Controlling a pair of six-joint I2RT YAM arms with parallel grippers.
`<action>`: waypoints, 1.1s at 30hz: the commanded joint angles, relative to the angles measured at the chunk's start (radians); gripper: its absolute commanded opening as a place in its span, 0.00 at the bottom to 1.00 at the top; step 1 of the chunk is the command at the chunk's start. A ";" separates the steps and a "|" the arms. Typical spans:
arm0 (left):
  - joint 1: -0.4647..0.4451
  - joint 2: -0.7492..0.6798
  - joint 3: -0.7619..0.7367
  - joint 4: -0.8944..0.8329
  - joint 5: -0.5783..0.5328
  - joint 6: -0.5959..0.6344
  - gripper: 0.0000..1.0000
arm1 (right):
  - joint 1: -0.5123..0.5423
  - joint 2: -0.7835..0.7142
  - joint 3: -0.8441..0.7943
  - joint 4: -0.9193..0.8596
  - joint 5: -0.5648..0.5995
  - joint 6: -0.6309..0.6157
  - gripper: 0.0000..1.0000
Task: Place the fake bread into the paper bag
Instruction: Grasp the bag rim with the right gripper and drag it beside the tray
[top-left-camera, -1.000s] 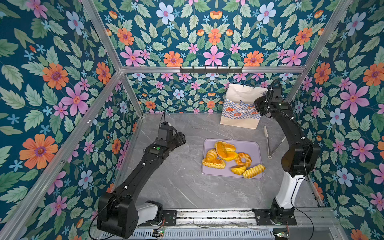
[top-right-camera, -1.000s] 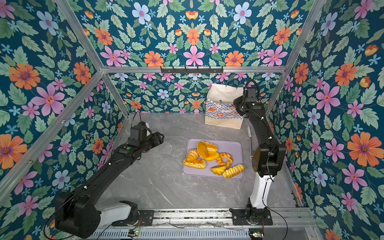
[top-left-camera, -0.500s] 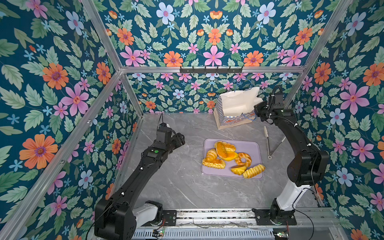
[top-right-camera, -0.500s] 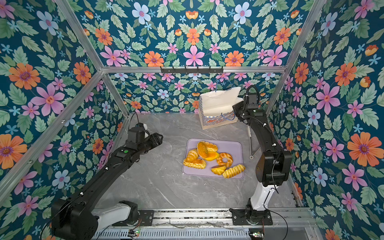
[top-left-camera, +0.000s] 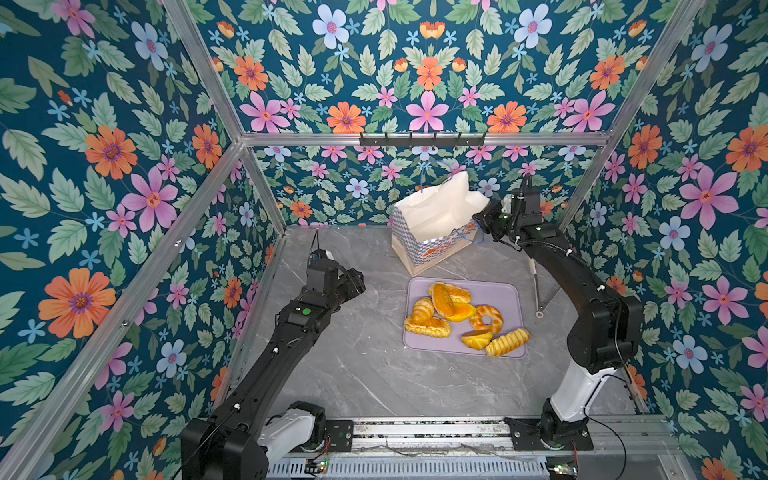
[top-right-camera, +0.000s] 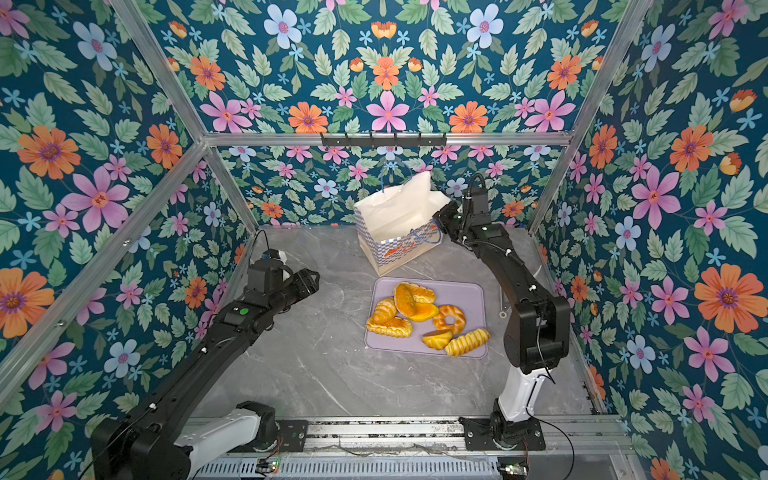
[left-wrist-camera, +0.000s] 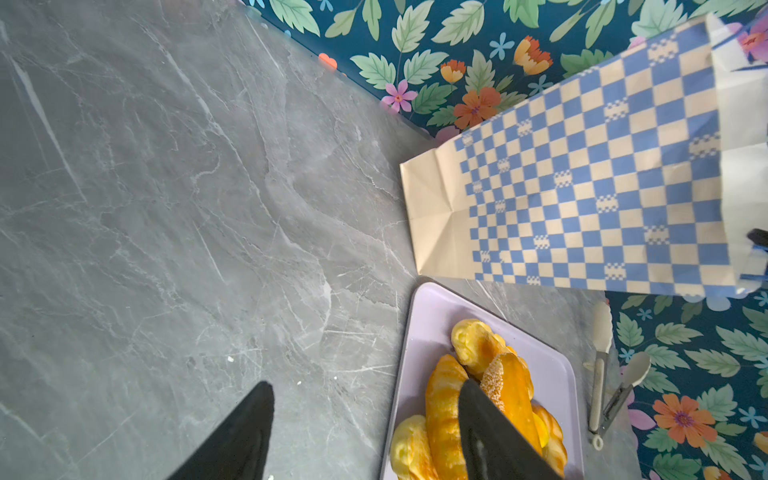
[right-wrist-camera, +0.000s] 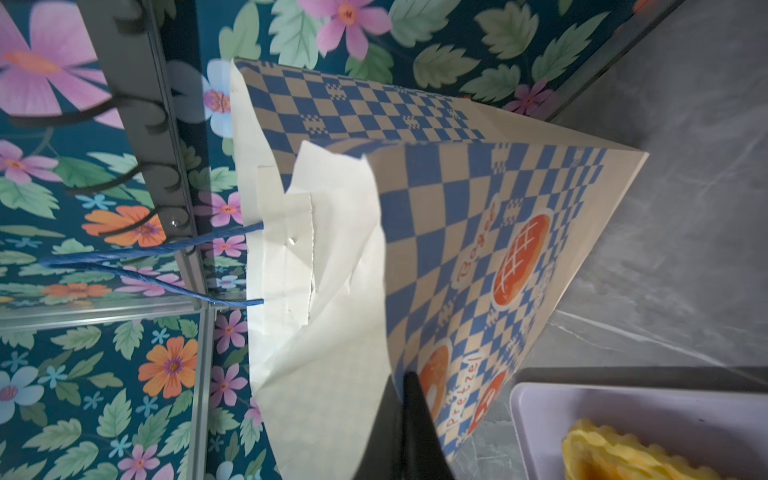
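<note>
A grey marble counter (top-left-camera: 361, 374) sits inside flowered walls (top-left-camera: 124, 166). The bag (top-left-camera: 432, 216) stands tilted at the back, mouth open, its corner just beside a lilac tray (top-left-camera: 505, 293). The right hand (top-left-camera: 482, 220) is closed on the bag's rim. The bread (top-left-camera: 451, 309) lies heaped on the tray. The left hand (top-left-camera: 355, 282) hovers open and empty, left of the tray. Tongs (top-left-camera: 536, 286) lie right of the tray. A hook rail (top-left-camera: 419, 139) hangs above the bag.

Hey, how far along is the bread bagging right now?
Done: nothing visibly bagged; the fake bread sits on the lilac tray. In hand: the right gripper, jaws shut on the paper bag's rim, holds it tilted open. The left gripper hangs open near the tray. Left: every pastry.
</note>
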 joint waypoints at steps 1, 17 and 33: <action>0.030 -0.023 0.005 -0.032 -0.028 0.025 0.74 | 0.049 0.043 0.055 0.040 -0.078 -0.036 0.00; 0.610 -0.018 0.251 -0.271 0.207 0.239 0.84 | 0.340 0.223 0.438 -0.381 -0.111 -0.208 0.00; 0.768 0.019 0.186 -0.191 0.526 0.177 0.79 | 0.450 0.230 0.545 -0.652 -0.128 -0.259 0.01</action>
